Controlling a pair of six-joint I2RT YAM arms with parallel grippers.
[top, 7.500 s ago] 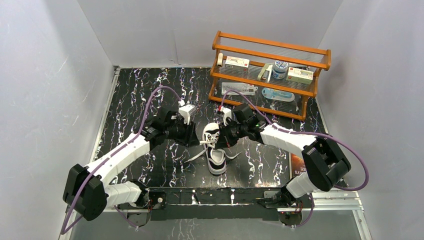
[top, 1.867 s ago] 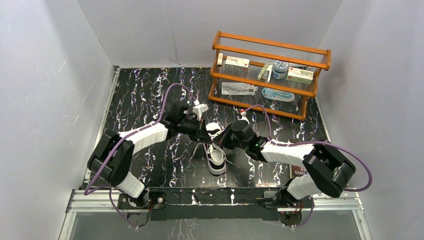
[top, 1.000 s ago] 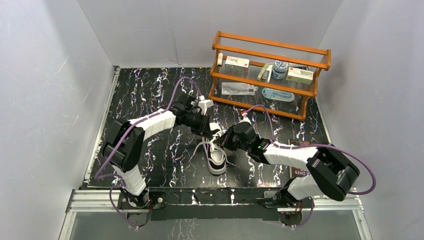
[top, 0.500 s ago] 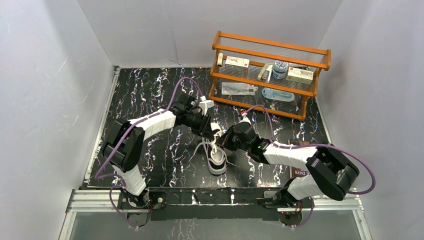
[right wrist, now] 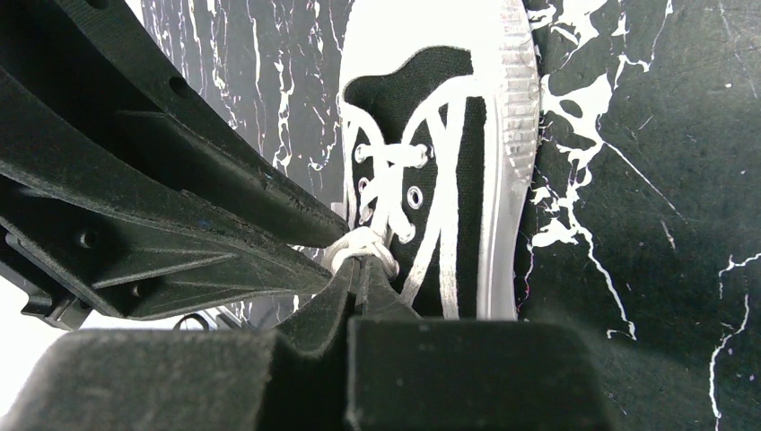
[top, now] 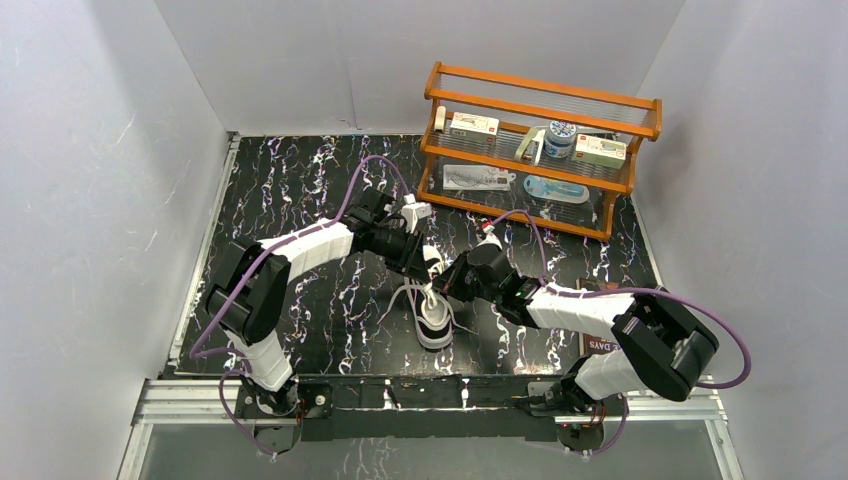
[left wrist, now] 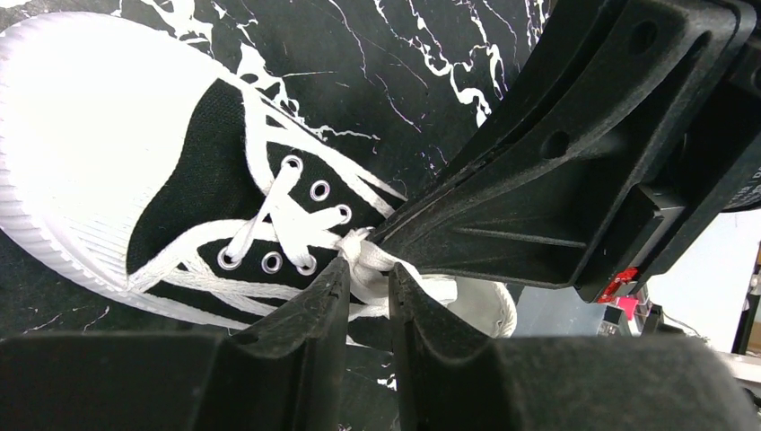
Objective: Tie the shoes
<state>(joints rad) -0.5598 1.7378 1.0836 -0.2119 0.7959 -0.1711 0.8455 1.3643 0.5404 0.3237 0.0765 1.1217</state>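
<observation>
Top view: sneaker (top: 434,322) is lying mid-desk (top: 300,200) between both arms, long axis running near-to-far, toe cap pointing away from the arm bases. The left tool (top: 424,268) is reaching in from the far left and the right tool (top: 443,289) from the right, both meeting over the tongue, about equally near. Loose laces (top: 403,296) are looping out left of the shoe. Left wrist view: the left tool (left wrist: 368,301) is pinching a white lace strand just behind the top eyelets, fingers nearly together, toe pointing away. Right wrist view: the right tool (right wrist: 359,280) is sitting pressed together on the lace bunch at the top eyelets. The shoe is showing black canvas, white sole, and laces crossing through metal eyelets. The knot is probably getting cinched; the pull is likely needing to go sideways, across the long axis.
</observation>
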